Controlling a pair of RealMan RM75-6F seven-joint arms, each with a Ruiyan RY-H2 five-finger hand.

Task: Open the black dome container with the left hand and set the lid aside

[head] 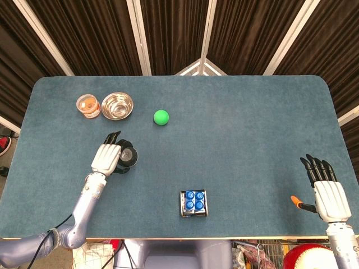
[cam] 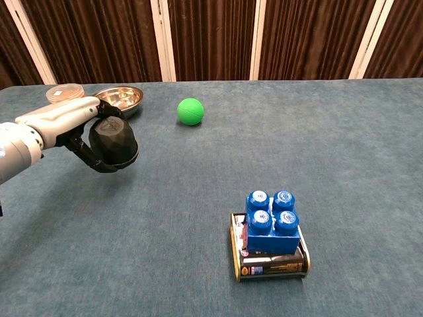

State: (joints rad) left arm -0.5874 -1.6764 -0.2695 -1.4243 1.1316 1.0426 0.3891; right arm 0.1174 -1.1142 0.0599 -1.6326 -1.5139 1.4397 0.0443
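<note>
1. Head view: the left hand [head: 107, 158] lies over a black dome lid [head: 127, 158], its fingers curled around the dark piece, a short way below and toward the near edge from the steel bowl [head: 118, 105]. From above I cannot tell whether the lid touches the desk [head: 235, 129] or hangs just over it.
2. Head view: no separate base of the dome container shows beside the bowl or under the hand, so I cannot tell where the lower half sits.
3. Head view: the right hand [head: 328, 193] rests far from the bowl, at the opposite near corner, fingers straight and spread, holding nothing. Its orange-tipped thumb sticks out sideways.
4. Chest view: the left hand [cam: 66, 129] grips the faceted black dome lid [cam: 114, 141] with fingers wrapped around its side, in front of the steel bowl [cam: 117, 98]. The lid looks tilted and close to the desk surface.
5. Chest view: the green ball [cam: 190, 111] sits to the right of the bowl; the blue block [cam: 271, 221] on its tray lies well apart from it.
6. Judged step: the lid appears off and in hand, so setting it aside is under way. The next move calls for lowering it flat in front of the bowl, then spreading the fingers without nudging bowl or ball.
</note>
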